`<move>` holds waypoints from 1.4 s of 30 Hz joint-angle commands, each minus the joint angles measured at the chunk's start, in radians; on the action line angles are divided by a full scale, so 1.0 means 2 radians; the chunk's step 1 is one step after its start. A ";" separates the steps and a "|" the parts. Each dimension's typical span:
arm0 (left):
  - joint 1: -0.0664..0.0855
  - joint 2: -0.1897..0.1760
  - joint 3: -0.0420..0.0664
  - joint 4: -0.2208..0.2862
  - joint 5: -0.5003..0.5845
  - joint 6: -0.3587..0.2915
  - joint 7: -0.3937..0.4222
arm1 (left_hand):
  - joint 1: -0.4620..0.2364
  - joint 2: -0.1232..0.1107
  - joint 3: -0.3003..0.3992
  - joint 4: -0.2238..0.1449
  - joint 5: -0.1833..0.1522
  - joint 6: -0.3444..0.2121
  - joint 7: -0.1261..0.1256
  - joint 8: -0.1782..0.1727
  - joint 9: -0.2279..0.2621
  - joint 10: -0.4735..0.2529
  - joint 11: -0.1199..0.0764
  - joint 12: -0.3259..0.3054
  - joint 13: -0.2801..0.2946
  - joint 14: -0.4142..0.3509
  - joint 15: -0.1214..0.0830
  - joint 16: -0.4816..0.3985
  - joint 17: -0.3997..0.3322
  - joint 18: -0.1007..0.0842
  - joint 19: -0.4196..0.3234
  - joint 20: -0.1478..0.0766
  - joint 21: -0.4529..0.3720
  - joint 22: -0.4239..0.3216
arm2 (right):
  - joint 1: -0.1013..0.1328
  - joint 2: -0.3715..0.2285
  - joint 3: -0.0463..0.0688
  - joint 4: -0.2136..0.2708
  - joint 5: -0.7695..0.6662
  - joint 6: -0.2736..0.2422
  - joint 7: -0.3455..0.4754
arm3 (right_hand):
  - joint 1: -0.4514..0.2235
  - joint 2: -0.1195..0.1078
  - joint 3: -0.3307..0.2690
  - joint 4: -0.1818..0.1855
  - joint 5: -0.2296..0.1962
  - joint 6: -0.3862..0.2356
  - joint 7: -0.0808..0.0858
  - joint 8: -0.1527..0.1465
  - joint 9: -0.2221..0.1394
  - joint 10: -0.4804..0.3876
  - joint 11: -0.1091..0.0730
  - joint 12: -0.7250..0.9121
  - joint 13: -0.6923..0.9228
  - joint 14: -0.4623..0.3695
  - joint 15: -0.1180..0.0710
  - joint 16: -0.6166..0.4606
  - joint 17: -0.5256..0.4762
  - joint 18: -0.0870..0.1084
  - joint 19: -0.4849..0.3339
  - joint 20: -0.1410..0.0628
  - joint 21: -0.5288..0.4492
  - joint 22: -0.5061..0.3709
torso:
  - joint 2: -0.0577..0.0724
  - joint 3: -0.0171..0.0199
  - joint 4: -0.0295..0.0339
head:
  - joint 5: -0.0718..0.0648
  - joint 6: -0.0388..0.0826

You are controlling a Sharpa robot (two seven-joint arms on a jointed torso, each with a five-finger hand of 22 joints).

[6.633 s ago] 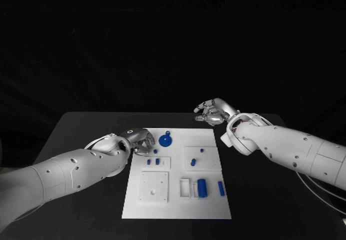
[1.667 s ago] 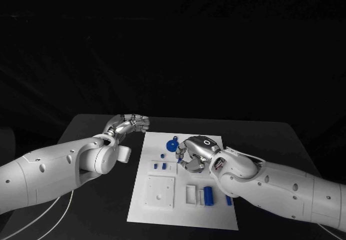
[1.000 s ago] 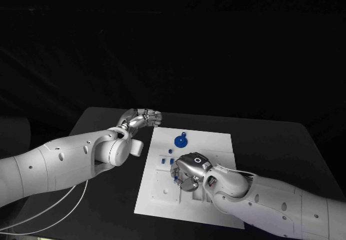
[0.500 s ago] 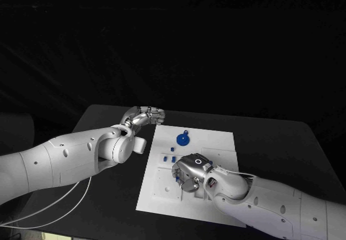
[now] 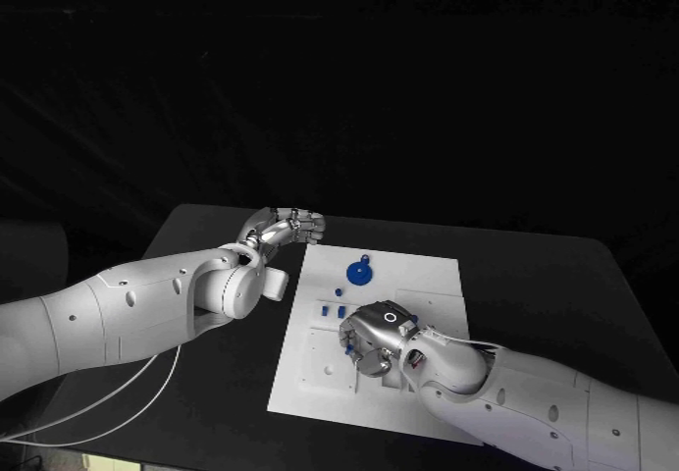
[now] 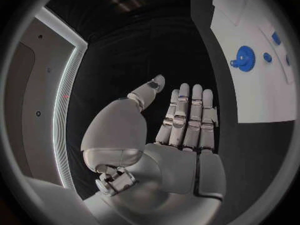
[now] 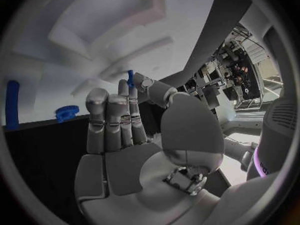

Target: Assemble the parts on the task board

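Observation:
The white task board [image 5: 309,392] lies lengthwise on the black table. My right hand [image 5: 371,339] hovers low over its middle. In the right wrist view this hand [image 7: 125,135] pinches a small blue part [image 7: 130,78] between thumb and a fingertip, close above the board's recesses. My left hand [image 5: 287,228] is off the board, by its far left corner. In the left wrist view it [image 6: 181,130] is flat, with straight fingers and nothing in it. A round blue part [image 5: 359,273] sits at the board's far end, with small blue pegs [image 5: 330,311] to the left of my right hand.
A long blue bar [image 7: 11,110] and a ribbed blue disc [image 7: 65,112] lie near the board's edge in the right wrist view. The left wrist view shows the round blue part [image 6: 244,59] on the board [image 6: 250,95]. Bare black table [image 5: 551,294] flanks the board.
My right hand came from beyond the board's far right corner onto its middle, then moved nearer. My left hand left the board's left edge for its far left corner. Both have stayed still lately.

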 commanded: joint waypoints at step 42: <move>0.001 0.000 0.001 0.002 0.002 0.003 0.001 | -0.003 0.003 -0.004 0.001 -0.002 -0.003 0.002 0.002 -0.001 -0.001 0.003 0.001 -0.002 0.001 0.003 -0.006 0.002 0.007 0.001 0.004 -0.005 0.001 | -0.002 -0.009 -0.015 0.001 0.056 -0.019 0.015 | -0.040 -0.039 -0.064 0.002 0.039 -0.088 0.039 -0.046 -0.019 -0.071 0.046 -0.070 -0.029 -0.011 0.037 -0.003 -0.008 0.035 -0.011 0.003 -0.007 0.006 | 0.000 0.0000 -0.0006 | -0.001 -0.004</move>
